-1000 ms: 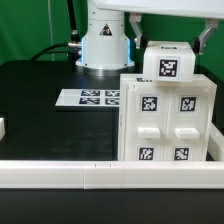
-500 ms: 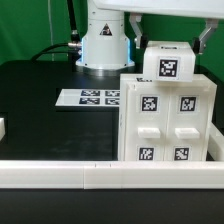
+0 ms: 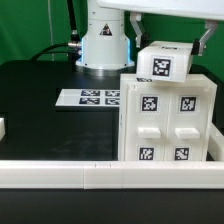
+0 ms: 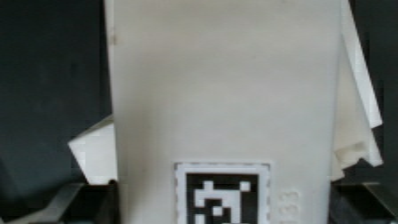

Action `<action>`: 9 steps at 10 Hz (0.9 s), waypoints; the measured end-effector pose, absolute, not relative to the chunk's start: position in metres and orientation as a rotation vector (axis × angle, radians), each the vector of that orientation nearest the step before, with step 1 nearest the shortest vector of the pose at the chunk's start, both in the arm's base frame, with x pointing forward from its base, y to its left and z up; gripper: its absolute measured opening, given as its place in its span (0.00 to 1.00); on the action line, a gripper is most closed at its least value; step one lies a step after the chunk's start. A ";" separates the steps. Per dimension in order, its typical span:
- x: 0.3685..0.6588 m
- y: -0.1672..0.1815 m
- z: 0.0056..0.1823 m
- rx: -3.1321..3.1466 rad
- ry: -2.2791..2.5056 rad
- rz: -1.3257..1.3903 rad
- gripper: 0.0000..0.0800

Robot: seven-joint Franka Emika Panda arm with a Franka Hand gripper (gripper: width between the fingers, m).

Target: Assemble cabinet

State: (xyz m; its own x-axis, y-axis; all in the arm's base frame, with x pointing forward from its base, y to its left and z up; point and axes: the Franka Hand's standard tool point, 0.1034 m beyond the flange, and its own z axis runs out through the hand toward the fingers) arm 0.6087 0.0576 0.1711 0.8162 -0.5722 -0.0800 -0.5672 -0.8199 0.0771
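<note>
The cabinet [image 3: 167, 125] stands at the exterior view's right, a big white box with four tags on its front. A white tagged block [image 3: 165, 62] sits at its top edge, slightly turned. In the wrist view this white block [image 4: 222, 90] fills the picture, its tag low between the dark fingers [image 4: 39, 205]. My gripper [image 4: 217, 208] is shut on the block, one finger pressed on each side. The gripper itself is visible above and beside the block in the exterior view.
The marker board [image 3: 90, 98] lies flat to the left of the cabinet. The robot base [image 3: 100, 45] stands behind it. A small white block [image 3: 2, 128] sits at the left edge. A white rail [image 3: 60, 175] runs along the front.
The white tagged block on top of the cabinet has turned slightly; its tag now sits at an angle. The cabinet has not moved.
</note>
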 end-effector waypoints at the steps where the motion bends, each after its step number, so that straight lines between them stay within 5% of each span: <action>1: 0.609 0.058 0.171 2.879 -1.114 -0.137 0.70; 9: 0.613 0.069 0.172 2.151 -2.206 -0.077 0.70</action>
State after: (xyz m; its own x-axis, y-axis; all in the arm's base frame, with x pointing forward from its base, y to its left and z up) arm 0.6129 0.0686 0.1722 -0.0251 -0.9997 0.0077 -0.9967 0.0256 0.0768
